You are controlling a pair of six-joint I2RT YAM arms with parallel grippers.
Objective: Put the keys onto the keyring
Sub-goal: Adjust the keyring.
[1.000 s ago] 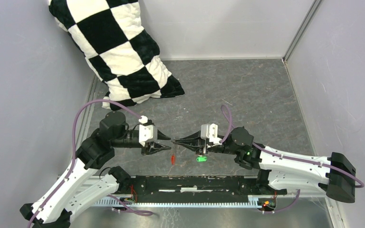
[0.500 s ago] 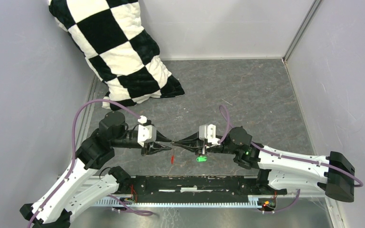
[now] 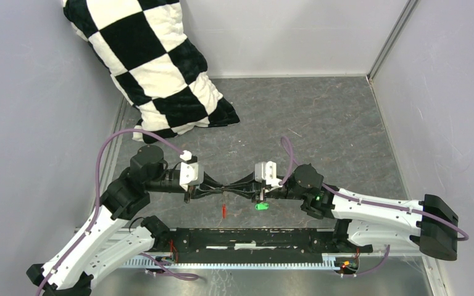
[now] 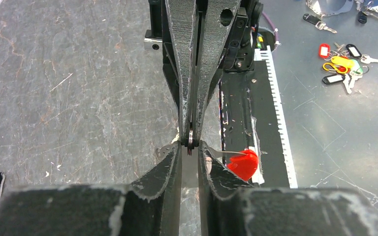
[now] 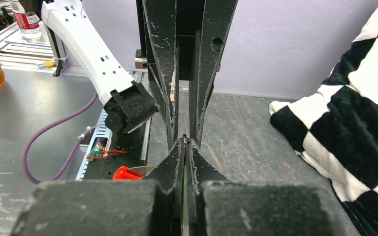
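Overhead view down — 2 wrist views face-to-face, close.

No readable text or numbers anywhere, red label on the bottle [image 5: 23,17] too small to make out

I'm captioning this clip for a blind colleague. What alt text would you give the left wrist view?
Two black claws meet tip to tip over a grey table: the right claw, pointing down from the top of the frame, pinches the thin keyring, while the left claw has its fingers slightly apart on either side of it. The red tag shows just right of them.
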